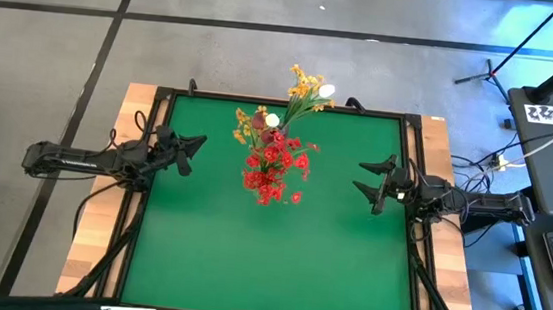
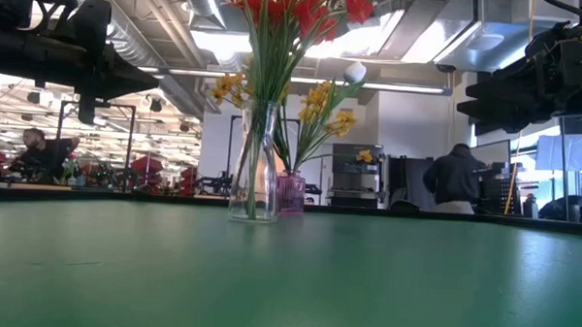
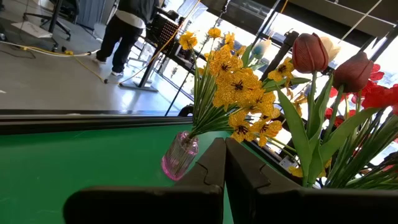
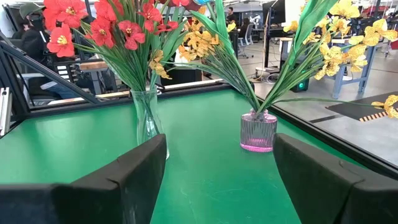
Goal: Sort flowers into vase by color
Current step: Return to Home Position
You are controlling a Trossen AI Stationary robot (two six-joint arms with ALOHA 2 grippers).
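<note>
The left gripper (image 1: 192, 154) hangs over the left edge of the green table mat (image 1: 247, 263), fingers clenched on nothing, well apart from the flowers. Bushy red sprays (image 1: 273, 170) stand in a clear glass vase (image 2: 252, 162) mid-mat. Yellow-orange sprays (image 1: 307, 87) fill a pink ribbed glass vase (image 2: 291, 195) near the far edge. The right gripper (image 1: 371, 180) hangs at the right edge, fingers spread, empty.

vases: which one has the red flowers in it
The tall clear vase, with bushy red flowers above. The short pink vase holds yellow sprays.
</note>
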